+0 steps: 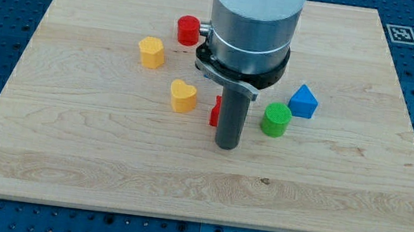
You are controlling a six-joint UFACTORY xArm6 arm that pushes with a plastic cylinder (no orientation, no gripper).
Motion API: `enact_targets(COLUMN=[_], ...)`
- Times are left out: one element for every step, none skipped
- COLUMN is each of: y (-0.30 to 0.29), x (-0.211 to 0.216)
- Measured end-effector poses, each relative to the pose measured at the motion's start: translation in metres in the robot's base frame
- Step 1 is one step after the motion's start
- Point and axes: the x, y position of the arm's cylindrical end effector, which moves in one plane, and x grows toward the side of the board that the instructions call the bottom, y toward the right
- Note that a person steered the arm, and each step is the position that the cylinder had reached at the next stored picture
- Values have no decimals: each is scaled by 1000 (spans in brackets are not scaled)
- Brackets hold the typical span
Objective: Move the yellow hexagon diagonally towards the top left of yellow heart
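Handling of the yellow hexagon (151, 51) is judged to be easy: it appears small, rigid and light, and is expected to slide readily on the smooth wooden board (68, 154), though it may spin if pushed off-centre. No pincer is fitted, so nothing is released, clenched or grasped; only my tip (226, 145) is carried, and contact can be made by pushing alone. A push is best placed square on one flat side face, opposite the wanted direction of travel.

The hexagon is found in the view's upper left part of the board, already up and left of the yellow heart (183, 96) and near the red cylinder (188, 30). It is stood flat, with no clear long axis and no marked heading.

My tip is set well apart from it, toward the view's lower right, just beside a partly hidden red block (215, 111) and left of the green cylinder (275, 118).
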Motion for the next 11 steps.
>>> enact_targets(y=[-22, -87, -155, -196, -185, -159, -133, -118, -122, -141, -143], x=[4, 18, -1, -70, -158, -189, -189, -189, -189, -189, -179])
